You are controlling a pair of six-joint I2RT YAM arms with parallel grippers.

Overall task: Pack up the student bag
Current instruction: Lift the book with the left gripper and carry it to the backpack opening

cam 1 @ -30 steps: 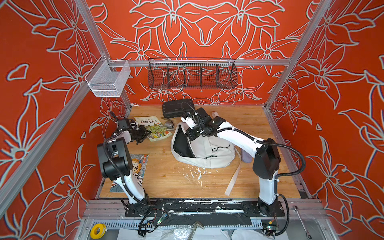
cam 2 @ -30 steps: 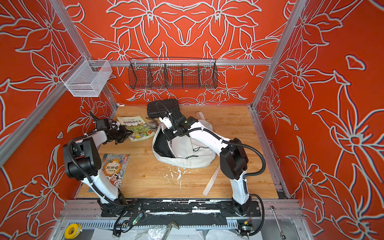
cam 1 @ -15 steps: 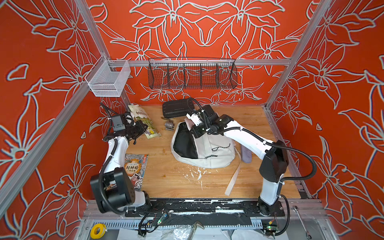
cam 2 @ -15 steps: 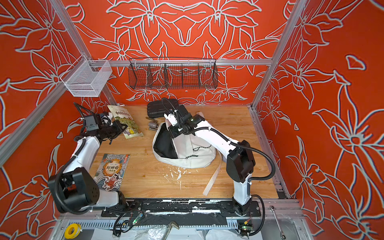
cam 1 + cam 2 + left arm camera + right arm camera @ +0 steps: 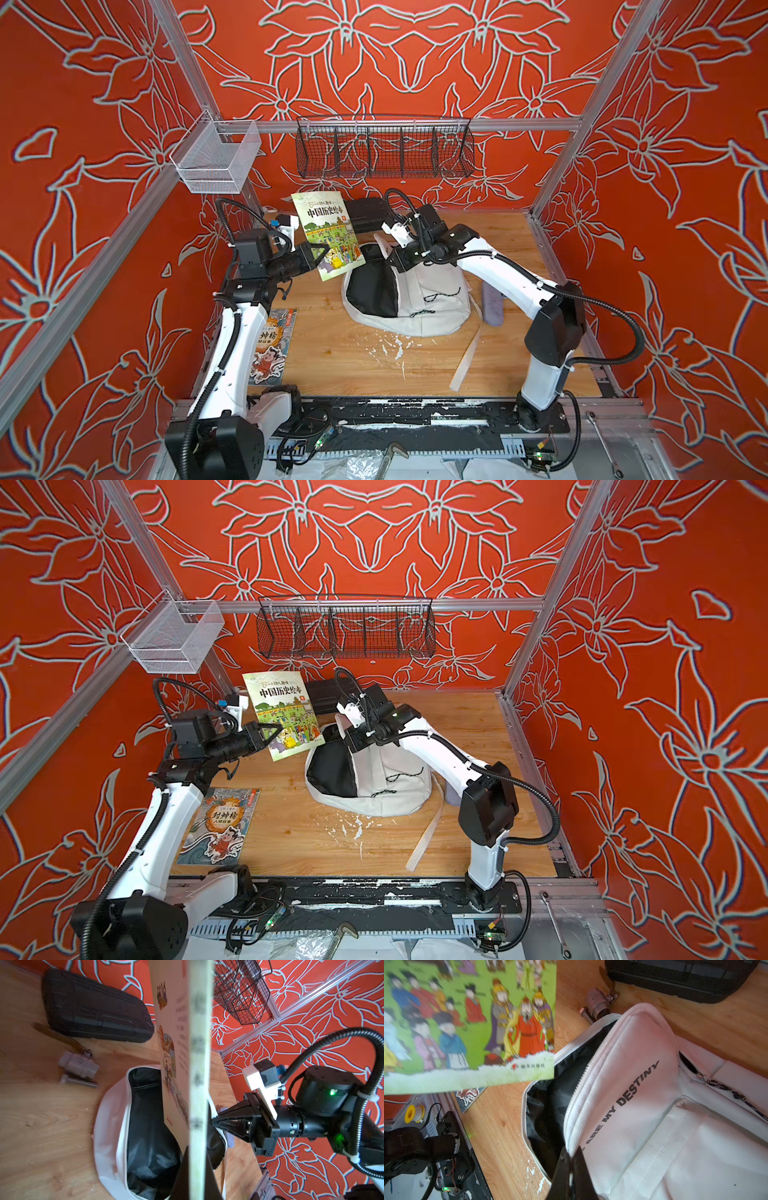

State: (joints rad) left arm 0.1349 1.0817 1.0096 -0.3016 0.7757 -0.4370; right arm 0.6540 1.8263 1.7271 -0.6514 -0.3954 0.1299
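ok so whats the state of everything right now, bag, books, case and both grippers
student bag, lying on the table, main zip open, dark lining showing
green picture book, held in the air beside the bag's opening
left gripper, shut on the green picture book
right gripper, shut on the student bag's opening edge
second book, flat on the table, cover up
black case, closed, by the back wall

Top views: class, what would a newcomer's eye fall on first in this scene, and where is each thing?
First, the green illustrated picture book, held tilted in the air by the shut left gripper. Right beside it, the large white fabric backpack lies in the middle of the wooden table, its dark-lined mouth gaping toward the book, the right gripper pinching its zip edge. Red floral walls surround it all.
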